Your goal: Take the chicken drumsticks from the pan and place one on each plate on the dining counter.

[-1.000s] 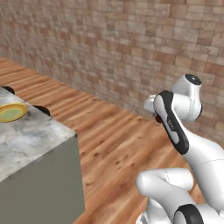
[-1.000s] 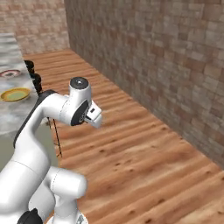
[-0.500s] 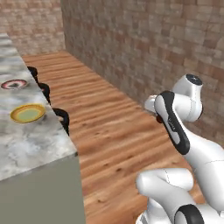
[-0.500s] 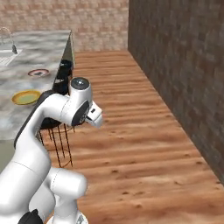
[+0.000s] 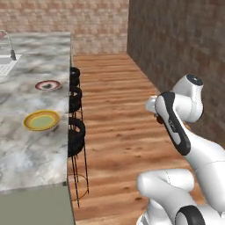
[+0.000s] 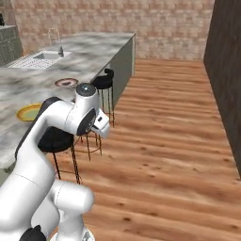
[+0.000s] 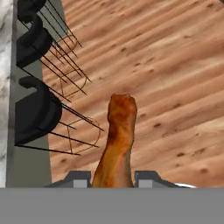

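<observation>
In the left base view you've got the dining tabletop [image 5: 39, 145] running down the left side of the frame, and both plates on it look bare: the yellow plate [image 5: 41, 120] at middle left and the red-rimmed plate [image 5: 48, 85] a bit above it, well apart from each other. Black stools [image 5: 75, 132] line the tabletop's edge, and the arm is folded up at middle right over open wood floor [image 5: 118, 132], nowhere near either plate yet. In the right base view it's the same story from the other side: the yellow plate [image 6: 29, 112] peeks out at the left edge behind the arm, the red-rimmed one [image 6: 66, 82] sits further up, and a sink with a tap [image 6: 54, 44] is at the upper left. In the hand view the jaws are clamped on a chicken drumstick [image 7: 118, 140], which sticks up from the bottom centre of the frame over the floor, with the stools [image 7: 37, 111] at the left. So I'd say you're roughly at the carry stage of the first drop-off: one drumstick in hand, nothing plated, and the second one plus the pan not in sight here. You'd need to get over the tabletop before letting go.
</observation>
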{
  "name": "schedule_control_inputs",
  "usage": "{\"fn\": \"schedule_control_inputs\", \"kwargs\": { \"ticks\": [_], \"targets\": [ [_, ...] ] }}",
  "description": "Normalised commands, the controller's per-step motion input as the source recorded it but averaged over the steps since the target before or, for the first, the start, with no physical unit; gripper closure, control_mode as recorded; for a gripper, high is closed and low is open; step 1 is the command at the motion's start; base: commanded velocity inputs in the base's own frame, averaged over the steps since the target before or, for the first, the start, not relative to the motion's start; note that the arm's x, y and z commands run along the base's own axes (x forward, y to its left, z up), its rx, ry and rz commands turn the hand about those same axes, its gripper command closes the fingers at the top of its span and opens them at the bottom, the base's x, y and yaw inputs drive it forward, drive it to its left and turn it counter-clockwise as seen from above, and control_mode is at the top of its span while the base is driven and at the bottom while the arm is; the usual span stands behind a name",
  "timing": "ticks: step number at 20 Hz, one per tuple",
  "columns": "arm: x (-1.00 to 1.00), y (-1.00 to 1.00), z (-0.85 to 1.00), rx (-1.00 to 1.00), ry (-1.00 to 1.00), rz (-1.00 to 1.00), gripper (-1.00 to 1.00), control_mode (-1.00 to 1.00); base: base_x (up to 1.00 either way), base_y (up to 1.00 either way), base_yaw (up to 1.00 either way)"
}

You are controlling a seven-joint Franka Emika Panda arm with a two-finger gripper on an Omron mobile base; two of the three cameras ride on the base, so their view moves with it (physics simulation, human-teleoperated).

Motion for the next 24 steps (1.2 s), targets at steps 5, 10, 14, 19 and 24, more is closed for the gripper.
{"fn": "schedule_control_inputs", "kwargs": {
  "ticks": [5, 10, 14, 19, 24],
  "targets": [
    [0.00, 0.00, 0.00, 0.00, 0.00, 0.00, 1.00, 1.00, 0.86, -0.84, 0.57],
    [0.00, 0.00, 0.00, 0.00, 0.00, 0.00, 1.00, 1.00, 0.81, -0.82, 0.59],
    [0.00, 0.00, 0.00, 0.00, 0.00, 0.00, 1.00, 1.00, 0.86, -0.69, 0.60],
    [0.00, 0.00, 0.00, 0.00, 0.00, 0.00, 1.00, 1.00, 0.68, -0.88, 0.57],
    [0.00, 0.00, 0.00, 0.00, 0.00, 0.00, 1.00, 1.00, 0.66, -0.83, 0.55]
  ]
}}
